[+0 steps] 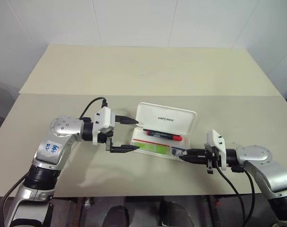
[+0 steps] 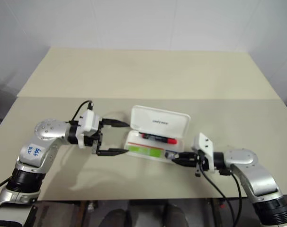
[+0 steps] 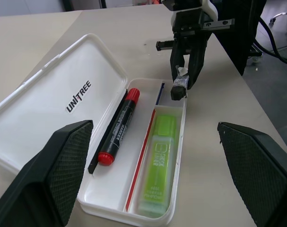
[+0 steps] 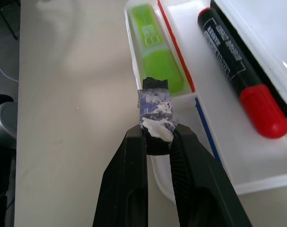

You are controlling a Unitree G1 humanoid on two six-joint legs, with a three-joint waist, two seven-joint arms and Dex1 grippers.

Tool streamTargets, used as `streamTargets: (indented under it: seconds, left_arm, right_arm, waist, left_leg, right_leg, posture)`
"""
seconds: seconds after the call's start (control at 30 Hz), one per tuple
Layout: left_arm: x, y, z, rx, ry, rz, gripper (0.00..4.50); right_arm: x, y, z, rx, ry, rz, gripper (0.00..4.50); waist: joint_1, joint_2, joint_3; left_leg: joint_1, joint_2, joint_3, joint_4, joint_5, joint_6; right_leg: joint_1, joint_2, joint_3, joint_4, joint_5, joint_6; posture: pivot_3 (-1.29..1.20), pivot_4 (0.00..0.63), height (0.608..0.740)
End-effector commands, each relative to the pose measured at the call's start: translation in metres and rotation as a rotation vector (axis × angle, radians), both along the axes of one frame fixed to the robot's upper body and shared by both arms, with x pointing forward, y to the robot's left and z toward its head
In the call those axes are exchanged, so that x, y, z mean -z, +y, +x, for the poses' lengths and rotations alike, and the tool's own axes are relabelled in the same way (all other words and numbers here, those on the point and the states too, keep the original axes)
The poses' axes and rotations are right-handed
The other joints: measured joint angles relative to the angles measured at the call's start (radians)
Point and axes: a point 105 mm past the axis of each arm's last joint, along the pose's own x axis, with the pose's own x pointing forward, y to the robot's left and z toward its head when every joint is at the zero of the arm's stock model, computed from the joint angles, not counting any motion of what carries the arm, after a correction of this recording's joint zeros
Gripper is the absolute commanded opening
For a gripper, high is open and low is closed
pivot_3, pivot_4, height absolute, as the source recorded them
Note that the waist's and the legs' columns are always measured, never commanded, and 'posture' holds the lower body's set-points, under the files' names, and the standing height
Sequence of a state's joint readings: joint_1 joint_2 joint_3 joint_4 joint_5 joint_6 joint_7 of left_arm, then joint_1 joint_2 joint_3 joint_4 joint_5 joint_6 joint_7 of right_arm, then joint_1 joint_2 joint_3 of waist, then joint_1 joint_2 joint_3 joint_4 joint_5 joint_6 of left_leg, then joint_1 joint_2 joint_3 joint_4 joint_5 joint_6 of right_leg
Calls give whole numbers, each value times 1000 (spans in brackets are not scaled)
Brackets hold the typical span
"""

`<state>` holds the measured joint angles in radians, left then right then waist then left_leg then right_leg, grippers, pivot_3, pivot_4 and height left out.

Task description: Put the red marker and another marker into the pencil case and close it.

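From my station I see the pencil case [image 1: 163, 132] lying open on the tabletop [image 1: 134, 71], its lid [image 1: 166, 119] tipped up toward the far side with black lettering on the inside face. Both pens already lie in the tray: the red marker [image 1: 161, 135] in the compartment next to the lid, the green marker [image 1: 152, 148] in the nearer one, with thin red and blue lines between them. Each lies along the case's long axis, so they run parallel, left to right across my view. In the left wrist view the red marker [image 3: 118, 126] shows a black body with red at both ends; the print on it is too small for me to read. The tray's right end is partly hidden behind the right claw [image 1: 183, 154], which is pinched shut on a small dark scrap wrapped in torn tape [image 4: 155, 111]; I cannot tell what that scrap is. Its tip sits at the tray's right end, over the rim. The left claw [image 1: 129, 134] stands wide open and empty just left of the case, one finger up by the lid's corner, the other near the tray's front corner.
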<state>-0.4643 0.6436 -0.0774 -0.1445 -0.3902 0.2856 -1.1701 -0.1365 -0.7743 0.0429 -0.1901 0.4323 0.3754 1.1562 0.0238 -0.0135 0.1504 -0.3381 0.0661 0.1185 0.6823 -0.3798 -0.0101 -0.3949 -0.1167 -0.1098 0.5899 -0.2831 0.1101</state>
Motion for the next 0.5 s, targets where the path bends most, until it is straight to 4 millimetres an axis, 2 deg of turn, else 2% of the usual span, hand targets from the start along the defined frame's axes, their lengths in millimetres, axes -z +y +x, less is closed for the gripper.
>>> streamTargets:
  seconds: [0.03, 0.3, 0.5]
  left_arm:
    - [-12, 0, 0, 1, -45, -20, 4500]
    - [-15, -1, 2, 2, -57, -22, 4500]
    - [-16, -2, 4, -1, -62, -24, 4500]
  right_arm:
    - [-1, 3, 2, -22, -28, 8, 333]
    - [2, -1, 12, -7, -45, 3, 333]
    - [-2, 2, 12, -19, -55, 5, 2434]
  waist:
    - [0, 0, 0]
    - [0, 0, 0]
    - [0, 0, 0]
  left_leg:
    - [0, 0, 0, 0, 0, 0]
    - [1, 0, 1, 0, 0, 0]
    - [1, 0, 0, 0, 0, 0]
  right_leg:
    - [0, 0, 0, 0, 0, 0]
    - [0, 0, 0, 0, 0, 0]
    - [0, 0, 0, 0, 0, 0]
  posture:
    - [0, 150, 740]
    - [0, 150, 740]
    - [0, 150, 740]
